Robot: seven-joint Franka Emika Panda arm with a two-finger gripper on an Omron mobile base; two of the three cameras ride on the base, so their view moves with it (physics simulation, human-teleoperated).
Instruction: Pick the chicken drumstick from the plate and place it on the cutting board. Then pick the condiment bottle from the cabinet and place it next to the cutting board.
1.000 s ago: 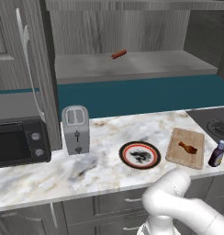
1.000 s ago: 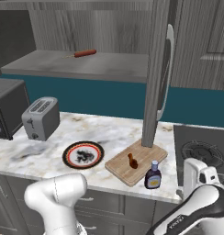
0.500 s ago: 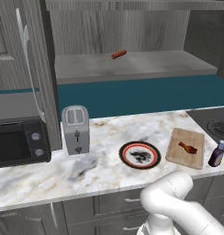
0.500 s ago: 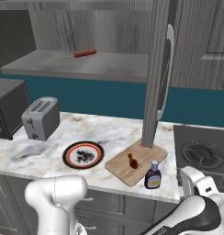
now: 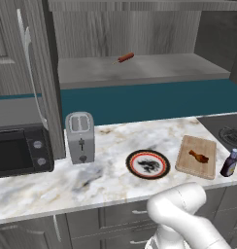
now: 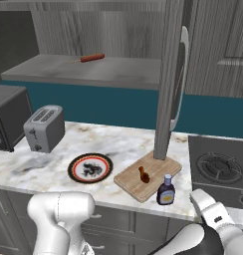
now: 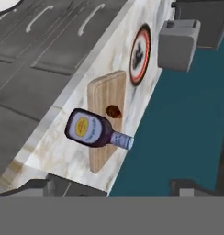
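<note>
Evidently both placements look done — hand wide and holding nothing.
Left base view: reddish-brown chicken drumstick [image 5: 198,156] lies on the tan, round-cornered cutting board [image 5: 188,163], right of the plate [image 5: 148,164]. Right base view: narrow-necked condiment bottle [image 6: 166,190] stands upright just beside it on the marble table [image 6: 44,167]. Hand view: hand [image 7: 114,186] well apart from the bottle.

Under my hand the counter [image 5: 106,180] looks like polished marble, white with grey and tan veins, and on it the cutting board [image 5: 196,156] is pale matt wood, while the condiment bottle [image 7: 94,130] is dark glossy glass or plastic with a paper-like orange-and-white label. The plate [image 5: 148,164] looks like glazed ceramic with a black-and-red rim, and the toaster [image 5: 80,137] reads as brushed grey metal. The cabinet [image 5: 140,70] shows grey wood grain, matt, with a smooth pale shelf.
</note>
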